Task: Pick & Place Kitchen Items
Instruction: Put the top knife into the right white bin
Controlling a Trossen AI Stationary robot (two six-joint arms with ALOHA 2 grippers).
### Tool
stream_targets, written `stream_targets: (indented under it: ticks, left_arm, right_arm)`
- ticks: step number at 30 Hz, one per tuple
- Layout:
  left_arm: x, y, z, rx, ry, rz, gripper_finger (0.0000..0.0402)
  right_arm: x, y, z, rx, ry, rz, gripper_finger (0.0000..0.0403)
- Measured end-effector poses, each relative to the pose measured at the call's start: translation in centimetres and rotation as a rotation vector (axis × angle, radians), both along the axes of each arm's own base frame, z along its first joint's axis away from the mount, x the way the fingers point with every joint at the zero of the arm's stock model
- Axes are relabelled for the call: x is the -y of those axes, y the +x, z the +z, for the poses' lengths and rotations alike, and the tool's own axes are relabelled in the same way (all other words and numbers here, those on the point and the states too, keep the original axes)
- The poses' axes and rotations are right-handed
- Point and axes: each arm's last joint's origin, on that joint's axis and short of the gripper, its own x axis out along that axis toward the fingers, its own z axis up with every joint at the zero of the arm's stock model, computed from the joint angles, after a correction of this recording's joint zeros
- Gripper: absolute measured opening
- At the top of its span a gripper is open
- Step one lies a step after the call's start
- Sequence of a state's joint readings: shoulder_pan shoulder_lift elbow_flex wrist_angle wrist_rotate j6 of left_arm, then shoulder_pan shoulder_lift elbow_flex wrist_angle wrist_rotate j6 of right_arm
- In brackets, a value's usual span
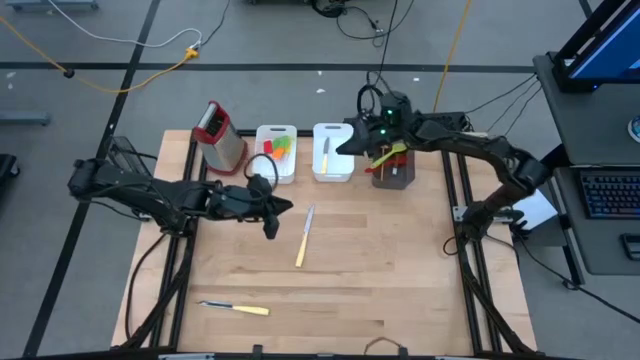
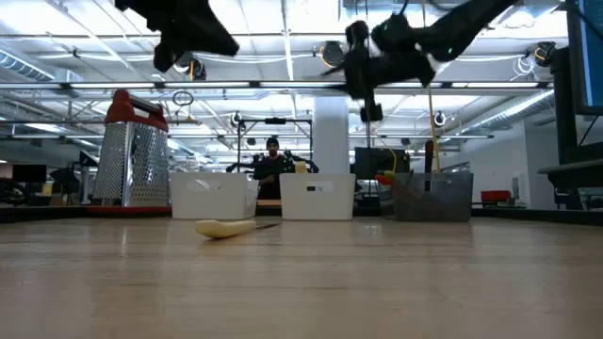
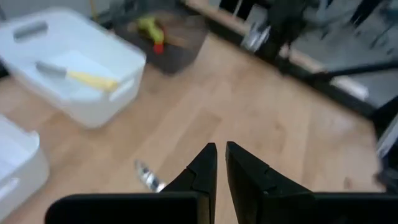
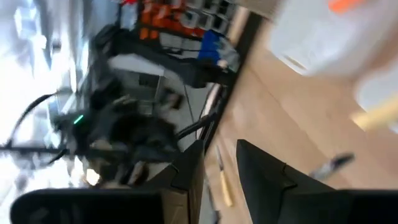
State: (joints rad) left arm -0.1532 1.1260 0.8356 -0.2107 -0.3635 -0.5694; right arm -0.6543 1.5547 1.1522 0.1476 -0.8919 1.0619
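A cream-handled knife (image 1: pixel 305 237) lies flat in the middle of the table, and a second one (image 1: pixel 236 308) lies near the front left. My left gripper (image 1: pixel 275 218) hovers just left of the middle knife, shut and holding nothing; that knife's blade (image 3: pixel 147 175) shows below its fingers. My right gripper (image 1: pixel 350 140) is raised over the far bins, open with nothing between its fingers (image 4: pixel 267 174). One white bin (image 1: pixel 277 152) holds orange, green and red spatulas, another white bin (image 1: pixel 332 152) holds a knife, and a dark bin (image 1: pixel 393 168) holds red and green utensils.
A steel box grater with a red top (image 1: pixel 220 135) stands at the far left, beside the white bins. Bare wood lies between the two knives and toward the table's right edge. Beyond the far edge, a person (image 2: pixel 272 160) sits in the room.
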Motion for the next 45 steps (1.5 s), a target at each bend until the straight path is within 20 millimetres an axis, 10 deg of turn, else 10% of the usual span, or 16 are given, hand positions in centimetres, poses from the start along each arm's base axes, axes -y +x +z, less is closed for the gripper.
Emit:
stream_targets:
  ticks: [11, 29, 45]
  left_arm:
    - [0.7, 2.7, -2.2, -0.09, -0.111, 0.003, 0.0037]
    - [1.9, 8.9, -3.9, -0.254, -0.441, 0.187, 0.0037]
    - [2.4, 11.2, -9.7, -0.545, -0.763, 0.486, 0.0037]
  right_arm:
    - [-5.8, -4.3, 6.5, 0.268, -0.49, 0.041, 0.0091]
    - [-12.1, -14.3, 2.1, 0.38, -0.854, -0.106, 0.0091]
    - [-13.8, -16.2, 1.2, 0.543, -0.957, 0.029, 0.0091]
